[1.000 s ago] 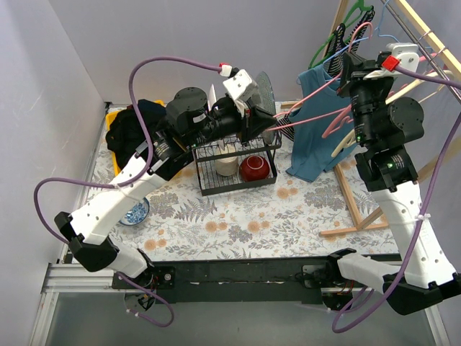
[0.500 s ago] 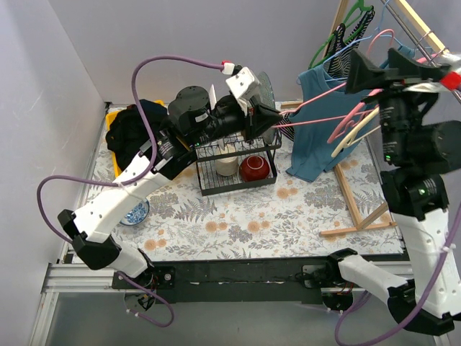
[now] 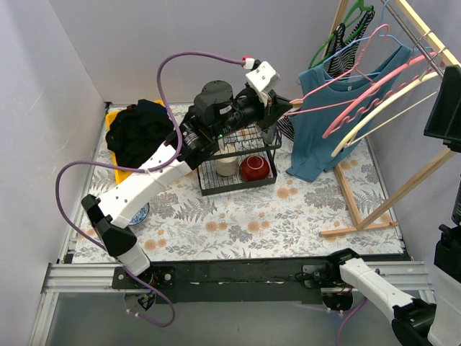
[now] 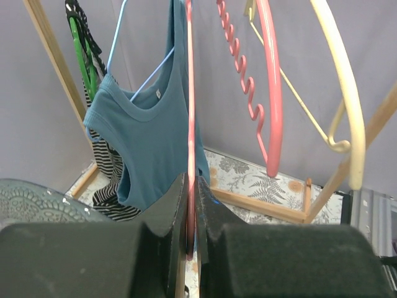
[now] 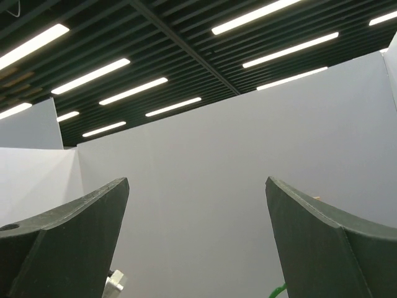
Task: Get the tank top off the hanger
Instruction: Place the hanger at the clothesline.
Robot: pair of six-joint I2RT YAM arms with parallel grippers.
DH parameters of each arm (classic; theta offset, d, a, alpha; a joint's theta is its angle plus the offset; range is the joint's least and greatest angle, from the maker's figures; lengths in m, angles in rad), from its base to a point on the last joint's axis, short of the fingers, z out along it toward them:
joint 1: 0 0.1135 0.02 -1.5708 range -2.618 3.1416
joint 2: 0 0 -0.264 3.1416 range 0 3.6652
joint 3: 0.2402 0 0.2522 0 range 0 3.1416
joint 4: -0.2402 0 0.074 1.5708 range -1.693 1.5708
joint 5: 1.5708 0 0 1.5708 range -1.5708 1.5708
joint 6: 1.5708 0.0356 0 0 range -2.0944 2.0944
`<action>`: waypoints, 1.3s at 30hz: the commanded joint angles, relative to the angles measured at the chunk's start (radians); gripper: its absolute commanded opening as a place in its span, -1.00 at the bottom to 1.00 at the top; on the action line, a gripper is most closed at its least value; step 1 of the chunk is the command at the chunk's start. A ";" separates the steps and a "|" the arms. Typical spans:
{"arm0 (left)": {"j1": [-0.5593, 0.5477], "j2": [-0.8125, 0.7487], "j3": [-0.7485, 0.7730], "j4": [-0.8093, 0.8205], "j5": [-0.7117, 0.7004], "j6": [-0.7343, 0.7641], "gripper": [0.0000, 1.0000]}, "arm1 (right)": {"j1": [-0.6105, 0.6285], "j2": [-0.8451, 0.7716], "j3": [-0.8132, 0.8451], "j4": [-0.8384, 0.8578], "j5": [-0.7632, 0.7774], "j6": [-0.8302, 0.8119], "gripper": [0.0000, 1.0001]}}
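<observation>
The teal tank top (image 3: 315, 137) hangs at the wooden rack (image 3: 421, 32), its neck towards me in the left wrist view (image 4: 149, 139). A thin pink hanger (image 3: 338, 104) runs from the rack in front of the top to my left gripper (image 3: 287, 108). My left gripper (image 4: 191, 205) is shut on the pink hanger's thin bar (image 4: 190, 112). A blue wire hanger (image 4: 118, 43) shows inside the neckline. My right gripper (image 3: 445, 108) is at the far right edge, apart from the rack. It stands open (image 5: 197, 236), aimed up at wall and ceiling, with nothing between its fingers.
A thick pink hanger (image 4: 273, 93) and a cream hanger (image 3: 382, 108) hang beside the top. A green hanger with a striped garment (image 3: 344, 36) is behind. A wire basket with bowls (image 3: 238, 162), dark clothes (image 3: 137, 133) and a blue bowl (image 3: 137, 213) are on the table.
My right gripper let go of the hangers, opened wide and swung away to the right edge. The hangers swung back to the rack. My left arm moved right, still gripping the pink hanger.
</observation>
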 commanded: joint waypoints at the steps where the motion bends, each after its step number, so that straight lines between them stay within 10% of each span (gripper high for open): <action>1: -0.006 0.009 0.053 0.092 0.022 0.044 -1.00 | 0.006 0.016 -0.037 0.012 -0.008 0.025 0.97; 39: -0.008 0.271 0.207 0.341 0.130 -0.100 -0.93 | 0.004 -0.023 -0.048 -0.059 -0.008 0.076 0.97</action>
